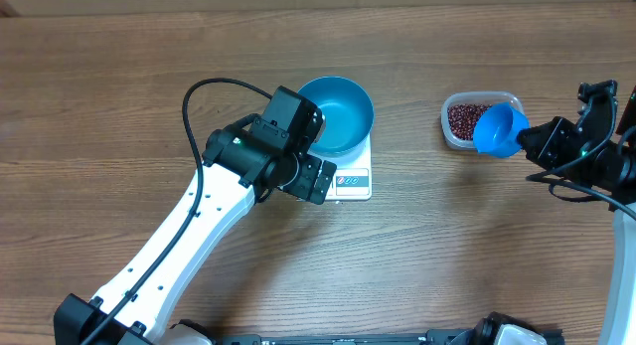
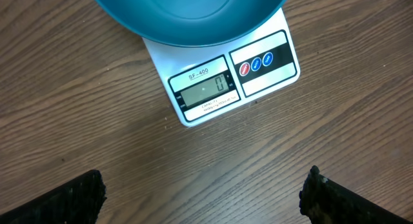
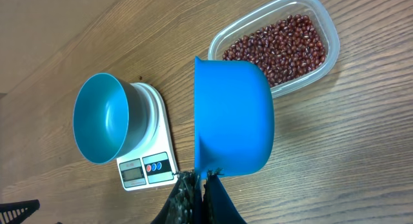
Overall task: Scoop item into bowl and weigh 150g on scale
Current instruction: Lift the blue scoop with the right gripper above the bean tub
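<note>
Bowl point(image 1: 338, 114), glossy blue, is sitting empty on the white kitchen scale point(image 1: 355, 182) in the overhead view, ready for weighing, while the right gripper point(image 1: 527, 139) is holding a blue scoop point(image 1: 499, 129) at the edge of the clear tub point(image 1: 449, 134) where the beans point(image 1: 463, 116) are lying. Left wrist view: the left gripper point(image 2: 203, 201) is hanging spread wide and empty before the scale's display point(image 2: 205, 91), which is reading zero. Right wrist view: its fingers point(image 3: 184, 198) are pinching together on the scoop's handle, presumably for dipping into the tub.
</note>
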You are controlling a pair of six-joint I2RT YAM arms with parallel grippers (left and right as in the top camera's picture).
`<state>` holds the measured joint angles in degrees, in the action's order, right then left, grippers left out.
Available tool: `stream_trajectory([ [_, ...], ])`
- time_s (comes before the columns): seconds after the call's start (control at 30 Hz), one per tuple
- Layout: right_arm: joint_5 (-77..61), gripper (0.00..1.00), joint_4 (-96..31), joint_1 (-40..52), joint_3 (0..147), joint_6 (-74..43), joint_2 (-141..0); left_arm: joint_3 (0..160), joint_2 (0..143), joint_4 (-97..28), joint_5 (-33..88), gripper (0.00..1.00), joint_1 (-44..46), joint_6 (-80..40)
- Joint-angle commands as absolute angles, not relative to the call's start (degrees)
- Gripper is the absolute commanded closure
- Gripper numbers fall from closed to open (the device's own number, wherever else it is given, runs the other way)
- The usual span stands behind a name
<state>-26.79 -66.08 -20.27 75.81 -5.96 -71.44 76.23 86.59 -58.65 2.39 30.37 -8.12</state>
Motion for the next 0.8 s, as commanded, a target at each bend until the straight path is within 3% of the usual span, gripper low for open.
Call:
stream_trajectory([
  [0.0, -27.03, 0.96, -65.91, -20.53, 77.69, -5.48, -71.40, 77.03, 86.56, -58.41, 2.57, 0.00, 30.44, -6.39],
  [0.77, -27.00, 0.96, -66.15, -20.53, 77.71, -4.58, -72.82, 77.03, 86.56, -58.30, 2.57, 0.00, 30.44, -6.39],
])
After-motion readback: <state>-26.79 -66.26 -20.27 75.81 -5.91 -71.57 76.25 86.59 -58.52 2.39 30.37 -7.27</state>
